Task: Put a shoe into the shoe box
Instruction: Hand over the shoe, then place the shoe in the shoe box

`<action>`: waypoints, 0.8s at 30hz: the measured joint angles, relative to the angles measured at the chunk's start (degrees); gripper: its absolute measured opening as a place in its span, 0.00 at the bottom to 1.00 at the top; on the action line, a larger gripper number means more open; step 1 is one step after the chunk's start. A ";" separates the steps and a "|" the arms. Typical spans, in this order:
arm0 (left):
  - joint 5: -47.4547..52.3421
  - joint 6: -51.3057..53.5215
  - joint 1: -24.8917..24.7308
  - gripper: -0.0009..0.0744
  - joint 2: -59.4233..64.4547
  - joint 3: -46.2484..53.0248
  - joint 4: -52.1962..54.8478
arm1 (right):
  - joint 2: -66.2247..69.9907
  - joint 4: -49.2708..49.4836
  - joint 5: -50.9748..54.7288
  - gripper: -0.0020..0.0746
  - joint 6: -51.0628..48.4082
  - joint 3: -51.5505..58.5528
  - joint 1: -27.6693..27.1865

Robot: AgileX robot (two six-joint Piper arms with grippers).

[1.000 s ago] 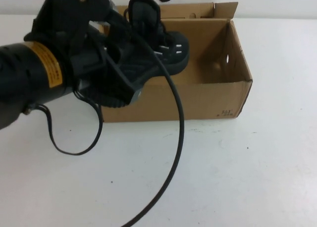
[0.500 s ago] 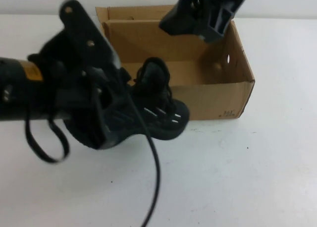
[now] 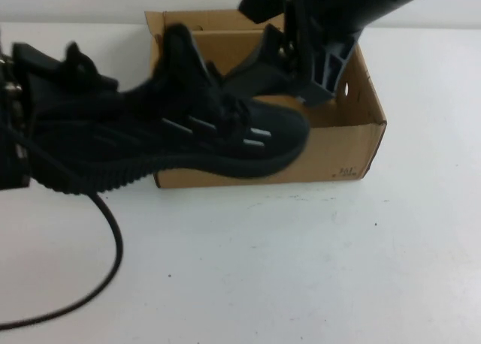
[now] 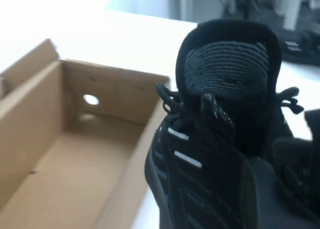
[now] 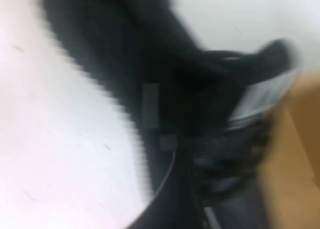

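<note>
The black shoe (image 3: 188, 134) hangs level in the air, its toe over the near wall of the brown shoe box (image 3: 338, 152) and its heel to the left. My left gripper (image 3: 34, 104), at the far left, is shut on the heel. In the left wrist view the shoe's tongue and laces (image 4: 220, 139) fill the right side, a finger (image 4: 260, 189) presses on the knit, and the open box (image 4: 115, 99) with its round hole lies beside it. My right gripper (image 3: 289, 77) is open above the box, just behind the shoe's toe. The right wrist view shows the blurred shoe (image 5: 165, 79) and box edge (image 5: 295, 154).
A black cable (image 3: 105, 269) loops over the white table at the front left. The box's flaps stand up at its far side (image 3: 218, 19). White tabletop stretches in front and to the right of the box.
The shoe has swung from toe-down in front of the box to level and higher, toe now over the near wall. My left arm has drawn back left. My right gripper has come down over the box.
</note>
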 joint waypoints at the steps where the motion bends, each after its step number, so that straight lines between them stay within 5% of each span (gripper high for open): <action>1: 0.27 0.30 1.16 0.08 0.00 0.00 -0.55 | 0.14 1.88 0.00 0.75 -0.66 0.00 0.00; 8: 0.13 1.40 3.74 0.08 0.39 0.00 -1.90 | 1.86 7.90 0.00 0.75 -2.36 0.09 0.00; 21: 0.02 1.62 -1.03 0.08 0.39 0.00 -3.39 | 7.26 6.30 -0.19 0.75 -3.88 0.36 0.00; 24: -0.35 1.76 -1.37 0.08 0.39 0.00 -3.04 | 7.87 6.30 -0.19 0.67 -3.39 0.36 0.00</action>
